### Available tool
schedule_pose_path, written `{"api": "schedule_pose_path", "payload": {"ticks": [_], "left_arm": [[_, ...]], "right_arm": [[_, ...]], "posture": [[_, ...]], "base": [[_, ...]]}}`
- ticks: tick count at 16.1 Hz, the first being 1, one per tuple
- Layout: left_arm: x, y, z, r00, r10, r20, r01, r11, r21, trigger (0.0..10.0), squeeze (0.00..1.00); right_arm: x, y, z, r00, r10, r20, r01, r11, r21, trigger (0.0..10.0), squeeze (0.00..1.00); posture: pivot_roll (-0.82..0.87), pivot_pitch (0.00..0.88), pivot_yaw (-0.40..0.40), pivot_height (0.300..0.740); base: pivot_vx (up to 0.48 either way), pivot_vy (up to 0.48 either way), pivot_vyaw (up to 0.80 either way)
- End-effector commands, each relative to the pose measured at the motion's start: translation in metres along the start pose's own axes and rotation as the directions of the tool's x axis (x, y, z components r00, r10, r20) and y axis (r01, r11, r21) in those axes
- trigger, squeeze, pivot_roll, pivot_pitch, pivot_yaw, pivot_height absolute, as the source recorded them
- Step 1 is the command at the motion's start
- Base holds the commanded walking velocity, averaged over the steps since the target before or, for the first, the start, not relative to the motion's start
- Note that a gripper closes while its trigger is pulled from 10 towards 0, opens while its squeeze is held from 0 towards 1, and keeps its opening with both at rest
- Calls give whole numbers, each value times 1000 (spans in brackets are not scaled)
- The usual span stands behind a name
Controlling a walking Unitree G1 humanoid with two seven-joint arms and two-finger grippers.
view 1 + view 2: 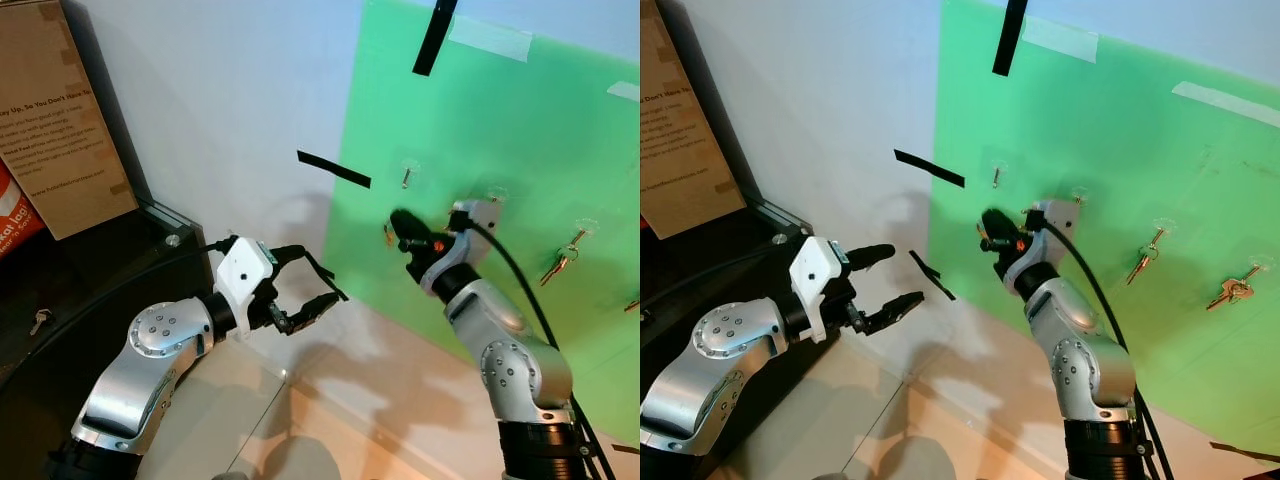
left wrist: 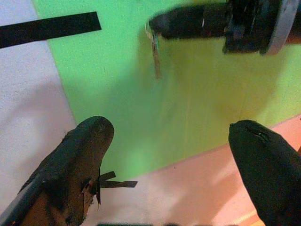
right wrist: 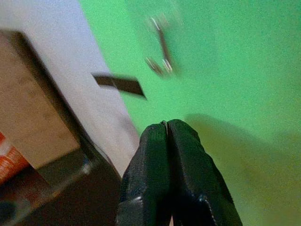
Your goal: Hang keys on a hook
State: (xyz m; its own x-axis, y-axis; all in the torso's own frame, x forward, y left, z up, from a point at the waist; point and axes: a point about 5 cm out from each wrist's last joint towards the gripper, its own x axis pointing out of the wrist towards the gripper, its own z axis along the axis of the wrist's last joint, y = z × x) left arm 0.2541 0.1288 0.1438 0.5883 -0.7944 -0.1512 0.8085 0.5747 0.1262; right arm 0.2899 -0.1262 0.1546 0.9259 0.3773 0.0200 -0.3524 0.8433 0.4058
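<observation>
Keys (image 1: pixel 1143 257) on green board (image 1: pixel 1200 330) hooks

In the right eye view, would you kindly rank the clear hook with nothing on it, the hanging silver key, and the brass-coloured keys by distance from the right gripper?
1. Clear hook with nothing on it, just above the right gripper.
2. Hanging silver key, mid-board on its right.
3. Brass-coloured keys, at the green board's far right.

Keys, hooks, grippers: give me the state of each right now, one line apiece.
Right gripper: shut, raised at the green board, a key dangling at its tip.
Left gripper: open, holding nothing, out in front of the wall.
Clear hook: nothing hangs from it.
Keys further right: hanging from a hook.
Key on the dark shelf: lying flat.
</observation>
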Motion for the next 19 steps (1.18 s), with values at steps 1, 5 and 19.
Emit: {"api": "schedule_pose_path", "payload": {"ticks": [1, 5, 19], "left_arm": [[4, 0, 6, 1000, -17, 8, 17, 1000, 23, 10000, 110], [4, 0, 6, 1000, -23, 6, 23, 999, 22, 10000, 118], [5, 1, 6, 1000, -27, -1, 27, 999, 27, 10000, 125]], "right_arm": [[-5, 3, 12, 996, 54, 66, -53, 999, -9, 10000, 0], [-7, 7, 21, 988, 99, 117, -94, 994, -52, 10000, 0], [12, -9, 24, 982, -104, 155, 113, 992, -51, 10000, 0]], "posture": [[50, 0, -73, 740], [42, 0, -67, 740], [45, 0, -67, 740]], "base": [[0, 0, 0], [0, 0, 0], [0, 0, 0]]}}
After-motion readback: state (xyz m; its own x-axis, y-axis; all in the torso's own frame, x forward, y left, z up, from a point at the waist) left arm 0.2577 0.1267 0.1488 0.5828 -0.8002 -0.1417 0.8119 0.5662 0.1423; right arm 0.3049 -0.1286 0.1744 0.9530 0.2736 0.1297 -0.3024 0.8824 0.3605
